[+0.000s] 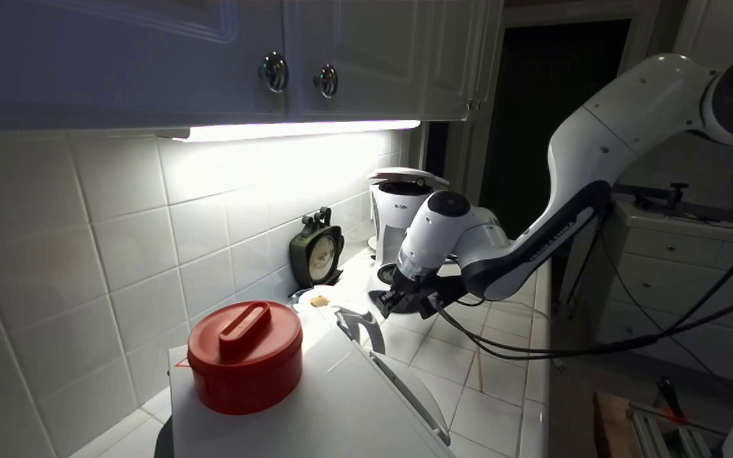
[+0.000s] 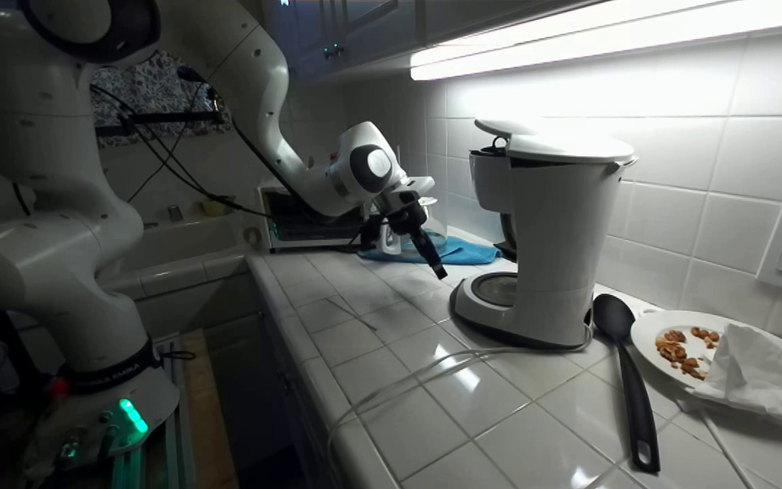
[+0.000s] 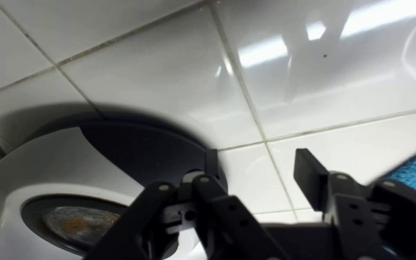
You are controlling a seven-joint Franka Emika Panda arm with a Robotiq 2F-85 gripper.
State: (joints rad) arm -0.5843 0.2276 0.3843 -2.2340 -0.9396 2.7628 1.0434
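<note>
My gripper stands open in the wrist view, with only white tile showing between its black fingertips. In both exterior views it hangs tilted down over the counter, just beside the white coffee maker. The coffee maker's round base lies at the lower left of the wrist view, and the left fingertip overlaps its dark edge there; whether they touch I cannot tell. A glass carafe with a white handle rests on a blue cloth behind the gripper. Part of that cloth shows at the wrist view's right edge.
A red lidded pot sits on a white toaster oven. Beyond the coffee maker lie a black spoon and a plate with nuts and a crumpled napkin. A cord crosses the tiles. Cabinets overhang the counter.
</note>
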